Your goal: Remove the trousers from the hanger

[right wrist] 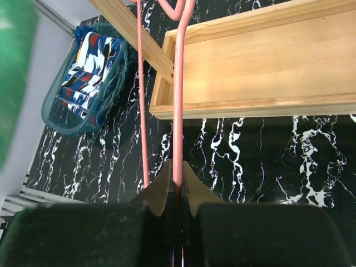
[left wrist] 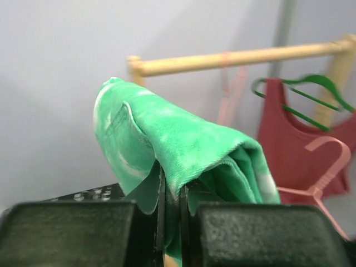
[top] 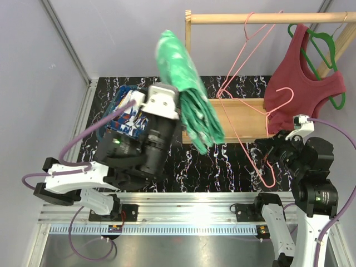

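Gripping the green trousers (left wrist: 183,144) in the left claw (left wrist: 171,214), clenched tight on a fold of the cloth and raised well above the bench (right wrist: 250,161). Bright green mottled with white, soft, bunched into a thick rounded wad above the pinch and, seen from overhead, drooping below it in long loose folds. Held off to the left of the pink hanger (right wrist: 178,111) in the overhead view, near the left post of the wooden rail (top: 267,18). Pinching the pink hanger's bare wire with the right claw (right wrist: 177,183), shut on the thin rod, the wire running straight up from between the fingers. Lying in a teal basket (right wrist: 53,114) at the far left of the bench, partly hidden behind the left arm from overhead: the blue trousers (right wrist: 92,55), folded, printed in white, red and yellow. Resting on the bench between basket and right arm, a shallow wooden tray (right wrist: 267,67) at the foot of the rack. Hanging near the right end of the rail on a green hanger (left wrist: 311,78), a dark red tank top (top: 303,83).
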`<state>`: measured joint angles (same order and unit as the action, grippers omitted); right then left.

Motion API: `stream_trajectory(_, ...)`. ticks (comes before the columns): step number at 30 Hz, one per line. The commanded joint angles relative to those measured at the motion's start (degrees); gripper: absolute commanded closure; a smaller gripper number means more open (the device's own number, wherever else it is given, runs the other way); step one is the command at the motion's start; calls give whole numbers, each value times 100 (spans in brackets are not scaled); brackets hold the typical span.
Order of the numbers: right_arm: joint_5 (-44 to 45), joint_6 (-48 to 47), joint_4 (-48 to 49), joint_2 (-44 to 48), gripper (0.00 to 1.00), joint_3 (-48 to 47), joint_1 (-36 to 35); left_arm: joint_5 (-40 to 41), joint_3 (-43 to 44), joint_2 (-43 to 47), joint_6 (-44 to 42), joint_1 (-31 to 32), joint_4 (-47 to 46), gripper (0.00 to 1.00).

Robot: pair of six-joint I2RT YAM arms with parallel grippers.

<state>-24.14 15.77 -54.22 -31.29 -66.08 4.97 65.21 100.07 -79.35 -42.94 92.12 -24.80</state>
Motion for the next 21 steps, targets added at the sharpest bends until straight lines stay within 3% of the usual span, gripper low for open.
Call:
stream_trajectory(1,154,-144,324,61,100,-45,-23,579,-92,472,-1454,-342,-1801,100)
stream_trajectory(5,287,-171,263,53,100,-220,-31,563,-655,1184,-552,-1097,-688,100)
stream_trajectory(6,322,-171,254,53,100,-247,-23,511,-699,1490,373,-1639,429,100)
stream_trajectory(8,419,-171,236,79,100,-299,-23,-94,-708,1781,1519,-2335,1770,100)
stream_trajectory(9,445,-153,253,96,100,-308,-23,-401,-726,2009,2378,-3017,2699,100)
stream_trajectory(12,454,-153,254,219,100,-379,-31,-1562,-892,2204,2991,-4135,3593,100)
stream_trajectory(16,349,-179,131,369,100,-641,-23,-2563,-1235,2047,3107,-5272,3902,100)
stream_trajectory(17,366,-188,35,430,100,-712,-31,-2679,-1384,2020,3186,-5744,3947,100)
stream_trajectory(21,612,-197,-151,650,100,-1002,-23,-2848,-2050,2055,2899,-6572,3432,100)
